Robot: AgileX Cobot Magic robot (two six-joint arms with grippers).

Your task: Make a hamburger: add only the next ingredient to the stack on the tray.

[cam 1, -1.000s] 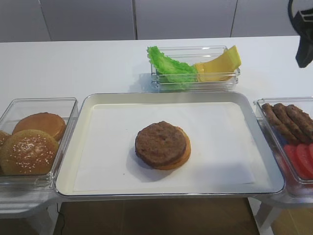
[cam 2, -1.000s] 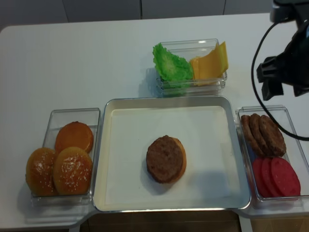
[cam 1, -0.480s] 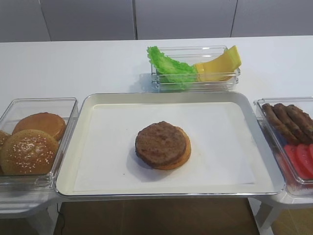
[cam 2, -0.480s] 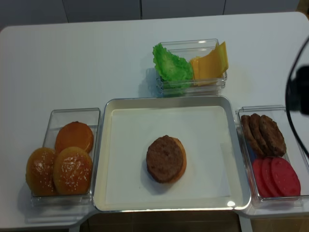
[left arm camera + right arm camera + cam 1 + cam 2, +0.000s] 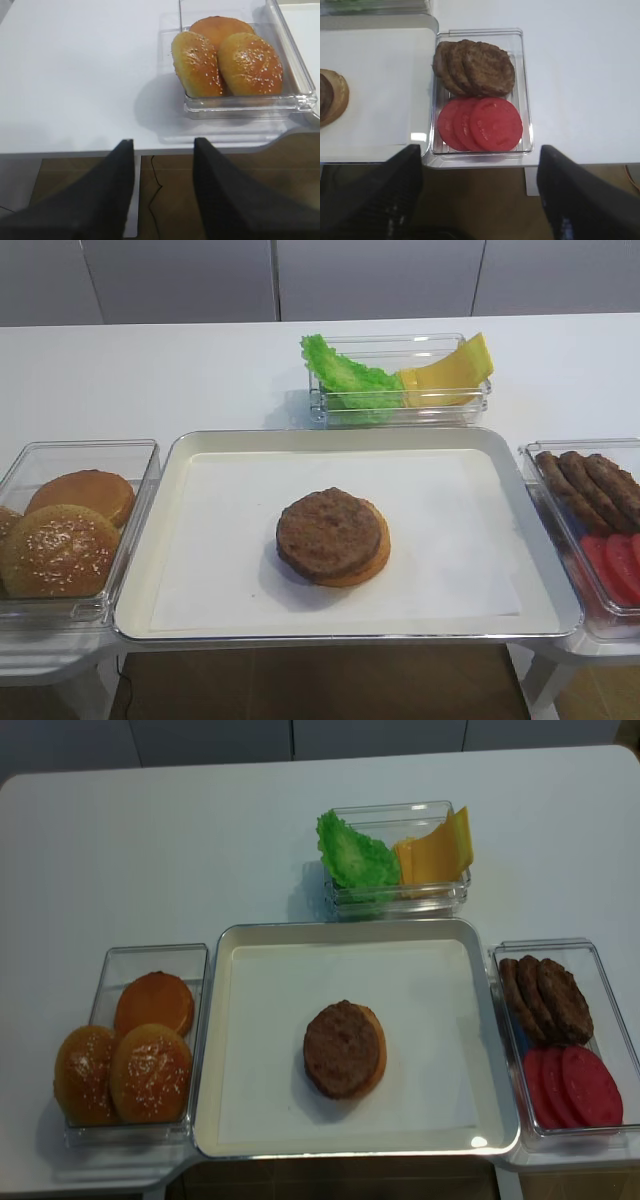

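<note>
The tray [image 5: 150, 540] sits at the centre of the white desk [image 5: 150, 370], lined with white paper. On the paper rests the stack [image 5: 333, 538]: a golden-tan bun base [image 5: 376, 558] with a brown meat patty [image 5: 328, 531] lying flat on top, offset slightly toward the left so that the bun edge shows along the right and lower side. No tomato slice is visible in the stack.

To the right of the tray, a clear bin [image 5: 527, 120] holds three overlapping patties [image 5: 487, 67] in its far half and three overlapping tomato slices [image 5: 495, 124] in its near half. To the left, a second clear bin [image 5: 110, 970] holds three buns [image 5: 150, 1070], two of them sesame-seeded. Behind the tray, a third bin [image 5: 440, 895] contains lettuce [image 5: 352, 855] and cheese slices [image 5: 435, 848].

The right claw [image 5: 480, 200] hangs over the near edge of the desk, in front of the patty bin; its two dark fingers [image 5: 580, 200] stand wide apart and hold nothing. The left claw [image 5: 162, 195] hangs off the desk edge, in front of the bun bin; its fingers [image 5: 107, 200] are parted with nothing between them. Neither claw appears in the two high views.
</note>
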